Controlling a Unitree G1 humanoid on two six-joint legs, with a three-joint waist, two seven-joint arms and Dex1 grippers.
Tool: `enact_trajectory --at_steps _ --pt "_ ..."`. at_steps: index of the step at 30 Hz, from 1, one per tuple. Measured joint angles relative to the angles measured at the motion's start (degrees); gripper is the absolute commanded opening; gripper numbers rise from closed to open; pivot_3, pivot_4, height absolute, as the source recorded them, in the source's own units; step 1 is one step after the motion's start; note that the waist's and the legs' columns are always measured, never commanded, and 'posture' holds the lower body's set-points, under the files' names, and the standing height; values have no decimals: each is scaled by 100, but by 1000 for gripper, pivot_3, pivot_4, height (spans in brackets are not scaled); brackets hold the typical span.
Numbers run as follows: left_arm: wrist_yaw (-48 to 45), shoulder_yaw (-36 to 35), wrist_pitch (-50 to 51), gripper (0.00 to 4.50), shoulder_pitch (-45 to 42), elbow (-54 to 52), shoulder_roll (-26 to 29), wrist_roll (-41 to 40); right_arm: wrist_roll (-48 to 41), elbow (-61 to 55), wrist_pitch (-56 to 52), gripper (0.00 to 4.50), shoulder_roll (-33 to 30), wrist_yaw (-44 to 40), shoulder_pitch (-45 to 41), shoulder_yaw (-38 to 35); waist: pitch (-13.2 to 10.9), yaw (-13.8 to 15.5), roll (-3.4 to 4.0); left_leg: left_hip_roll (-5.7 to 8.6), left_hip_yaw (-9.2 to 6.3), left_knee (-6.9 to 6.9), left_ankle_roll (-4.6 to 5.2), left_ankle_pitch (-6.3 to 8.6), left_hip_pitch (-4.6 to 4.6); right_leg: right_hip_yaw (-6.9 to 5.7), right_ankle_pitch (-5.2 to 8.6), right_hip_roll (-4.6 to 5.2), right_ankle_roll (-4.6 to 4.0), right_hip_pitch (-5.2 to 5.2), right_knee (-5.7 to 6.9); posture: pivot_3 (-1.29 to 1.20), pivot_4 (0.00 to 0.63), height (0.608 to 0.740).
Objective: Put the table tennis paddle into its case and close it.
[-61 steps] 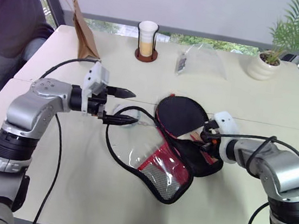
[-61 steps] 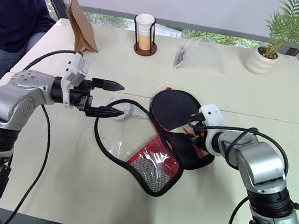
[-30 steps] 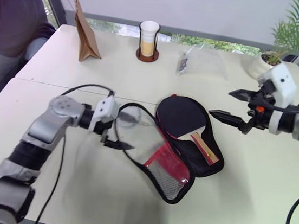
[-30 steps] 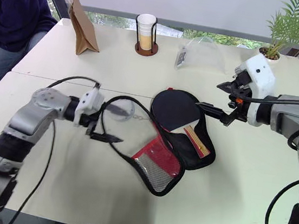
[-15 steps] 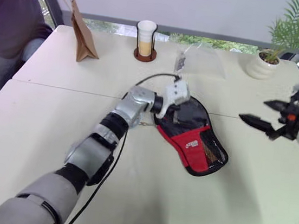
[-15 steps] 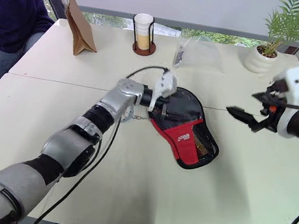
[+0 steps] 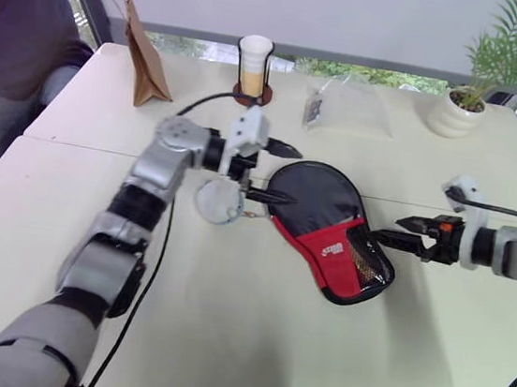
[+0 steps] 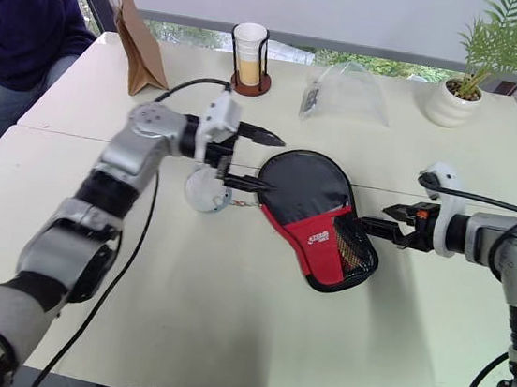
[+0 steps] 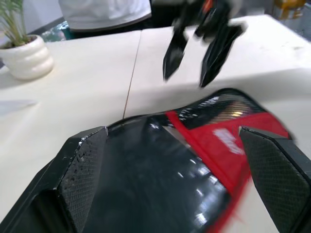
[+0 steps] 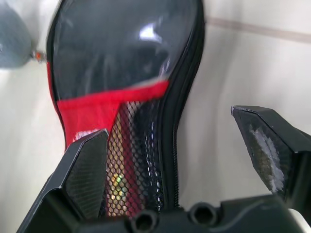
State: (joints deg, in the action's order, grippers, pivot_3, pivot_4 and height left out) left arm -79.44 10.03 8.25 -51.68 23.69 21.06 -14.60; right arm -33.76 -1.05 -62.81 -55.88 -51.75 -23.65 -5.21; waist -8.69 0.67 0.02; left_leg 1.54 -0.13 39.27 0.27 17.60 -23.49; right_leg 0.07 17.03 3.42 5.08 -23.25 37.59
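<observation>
1. The case (image 7: 325,228) lies flat on the pale surface (image 7: 222,340), folded shut over itself, between my two grippers. Whether its zip is drawn I cannot tell.
2. Case materials: clear plastic on the rounded end, a red panel across the middle, black mesh pocket at the narrow end. Shape follows a paddle outline.
3. Writing: a small white logo sits on the red panel; its letters are too small to read.
4. Something yellowish shows faintly through the mesh; it is the paddle's handle. The paddle itself is inside the case, its black face visible through the clear plastic.
5. A grey fuzzy charm (image 7: 219,200) lies on the surface just beside the case's rounded end, joined to it by a short chain.
6. My left gripper (image 7: 276,171) hangs at the rounded end of the case, fingers spread wide, one above and one level with the case edge, pinching nothing.
7. My right gripper (image 7: 393,231) points at the mesh end, low over the surface, fingers spread apart and empty, tips just beside the case edge.
8. Farther back: a brown paper bag (image 7: 143,61), a white cup (image 7: 254,64) in a dark wire holder, a clear plastic bag (image 7: 349,106), and a ribbed white pot (image 7: 454,116) holding a green plant.
9. A person in a dark sleeve (image 7: 20,18) sits at the far left corner.
</observation>
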Motion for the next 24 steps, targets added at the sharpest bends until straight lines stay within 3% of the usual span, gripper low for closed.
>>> enact_trajectory --at_steps 6,13,17,23,24 --pt "173 -266 1089 4500 838 -1789 873 -422 306 791 426 4460 122 -550 -252 671 0 0 0 0 -3 2 0 0 0 -1 0 0 0 2 0 0 150 740" --pt "657 -448 1686 4500 1350 -2661 1214 -717 546 1094 648 4460 330 -886 -572 982 0 -12 -1 0 -4 3 0 0 1 -3 0 0 0 5 -1 0 150 740" --pt "896 -616 1845 4500 1575 -2957 1389 -816 655 1170 694 3174 439 -994 -647 1099 0 -30 -1 -1 -5 1 0 0 3 -3 0 -1 0 4 -1 0 150 740" --pt "1162 -667 1920 4500 1642 -3174 1493 -905 641 1198 545 36 584 -1174 -584 1148 3 -26 -6 -1 -6 1 0 1 8 -4 0 0 -1 12 -2 0 150 740" --pt "1200 -669 1928 4500 1668 -3195 1495 -932 618 1118 459 36 605 -1151 -541 1128 3 -21 -6 -1 -7 0 0 1 8 -4 0 0 -1 12 -2 0 150 740"
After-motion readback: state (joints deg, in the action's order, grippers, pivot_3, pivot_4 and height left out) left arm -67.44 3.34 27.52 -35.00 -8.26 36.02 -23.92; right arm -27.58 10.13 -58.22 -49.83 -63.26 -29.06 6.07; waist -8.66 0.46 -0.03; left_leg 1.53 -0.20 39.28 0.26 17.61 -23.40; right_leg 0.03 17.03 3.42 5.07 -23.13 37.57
